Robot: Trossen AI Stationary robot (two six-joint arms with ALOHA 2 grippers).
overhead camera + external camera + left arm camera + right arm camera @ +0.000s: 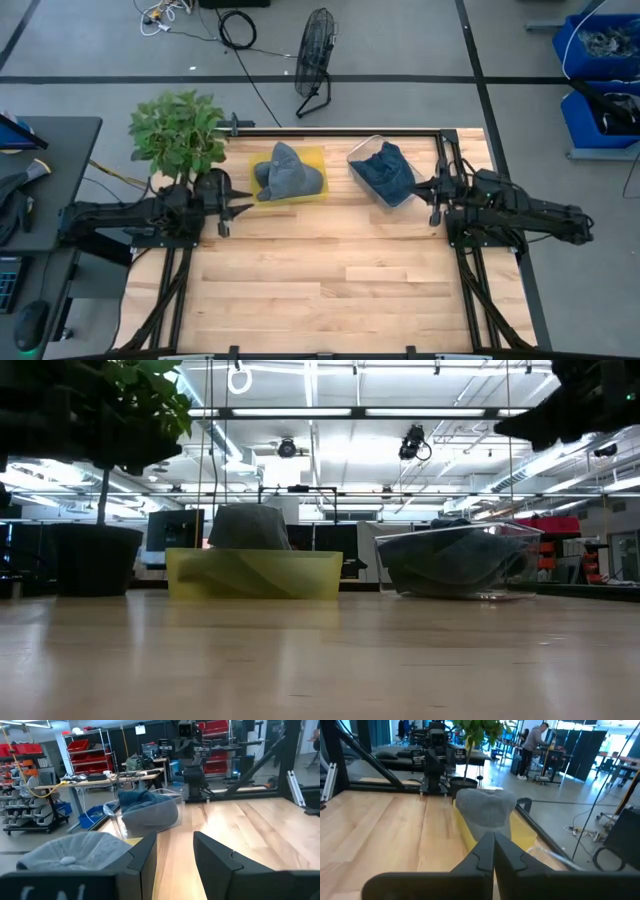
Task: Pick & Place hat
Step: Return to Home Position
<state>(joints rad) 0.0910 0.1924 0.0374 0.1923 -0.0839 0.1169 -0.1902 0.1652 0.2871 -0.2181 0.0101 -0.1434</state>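
Note:
A grey-blue hat (288,172) sits crown up in a yellow bin (315,160) at the far middle of the table; the low view shows this hat (247,527) rising above the bin's wall (255,574). To its right, a clear bin (362,152) holds a darker blue hat (388,172). My left gripper (238,203) is open and empty, just left of the yellow bin; its wrist view shows the gripper (175,857) beside the grey hat (75,852). My right gripper (428,192) is shut and empty, just right of the clear bin, and its wrist view shows it (493,851) pointing at the grey hat (485,809).
A potted plant (178,130) stands at the table's far left corner, close behind my left arm. A black frame (340,130) runs along the table's far edge. Bare wood (340,280) covers the near half of the table. A person (536,740) stands in the room beyond.

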